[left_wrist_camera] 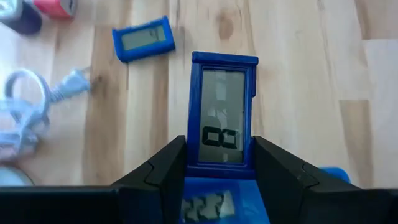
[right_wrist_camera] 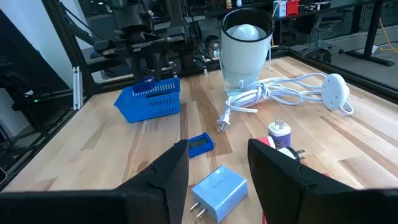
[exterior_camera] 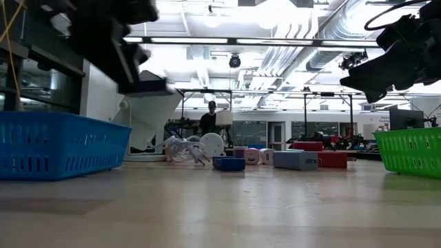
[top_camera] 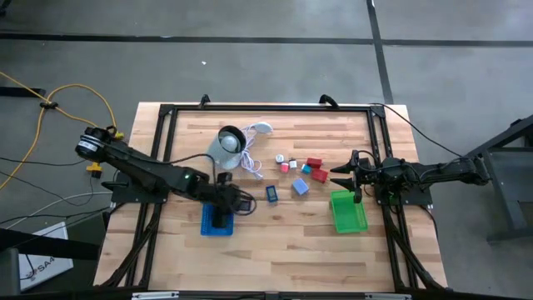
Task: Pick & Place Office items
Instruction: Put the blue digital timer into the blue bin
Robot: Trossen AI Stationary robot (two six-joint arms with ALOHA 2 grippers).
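My left gripper (left_wrist_camera: 221,171) is shut on a small blue device with a grey screen (left_wrist_camera: 222,106), over the blue tray (top_camera: 208,229) at the table's near left. A second blue screen device (top_camera: 272,194) lies flat on the wood. A pale-blue block (top_camera: 300,187), red blocks (top_camera: 314,164), a pink piece (top_camera: 285,167) and a white piece (top_camera: 280,158) lie mid-table. My right gripper (right_wrist_camera: 217,165) hangs open above the table at its right side, beside the green tray (top_camera: 347,212), with nothing between its fingers. My left gripper pinches the blue device by its two long sides (left_wrist_camera: 191,155), near one end, between its two fingers. The fingers slant down from the table's left and lie along the device, which sticks out ahead of them, screen facing the wrist camera. It is lifted clear of the table.
A grey-white round object (top_camera: 226,143) with a white cord (top_camera: 254,157) stands at the far middle. A black frame (top_camera: 166,112) runs around the table's edges. Bare wood lies along the near side between the two trays.
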